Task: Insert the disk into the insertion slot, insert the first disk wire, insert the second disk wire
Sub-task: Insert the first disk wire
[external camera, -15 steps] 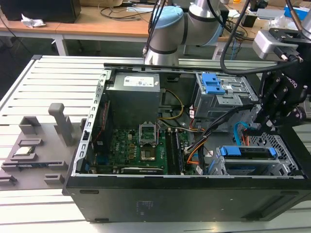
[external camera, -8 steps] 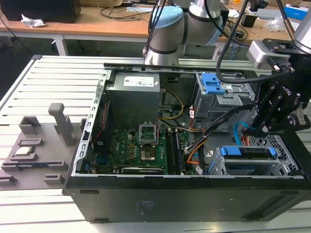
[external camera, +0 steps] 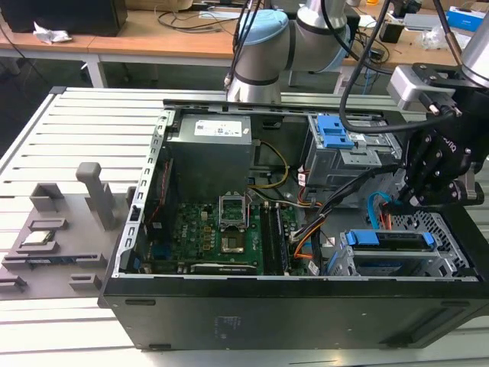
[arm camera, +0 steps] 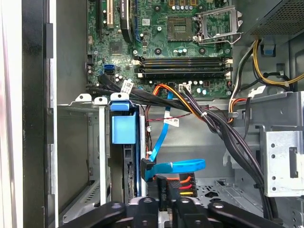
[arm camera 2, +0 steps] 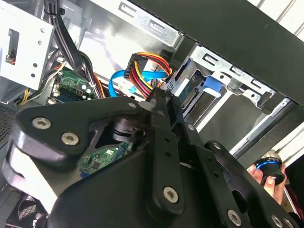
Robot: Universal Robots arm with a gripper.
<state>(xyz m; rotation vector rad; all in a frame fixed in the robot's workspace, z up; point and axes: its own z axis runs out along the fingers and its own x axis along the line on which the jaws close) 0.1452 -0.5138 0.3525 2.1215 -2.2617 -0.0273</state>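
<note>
Disk (arm camera: 124, 127) in slot (external camera: 447, 229), long side lying flat. My hand (arm camera: 164, 204) pinched tight on plug (arm camera: 162, 186) with red and yellow wires. Disk's back edge just beside plug. Blue wire (arm camera: 175, 167) near too.

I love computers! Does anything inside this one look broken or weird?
Nothing looks broken. One oddity: the motherboard's processor socket stands open and looks empty, with its metal lid flipped up beside it.

Green motherboard (external camera: 229, 237), grey power supply (external camera: 210, 160), grey fixture tray (external camera: 46, 256), slatted table (external camera: 84, 122)
</note>
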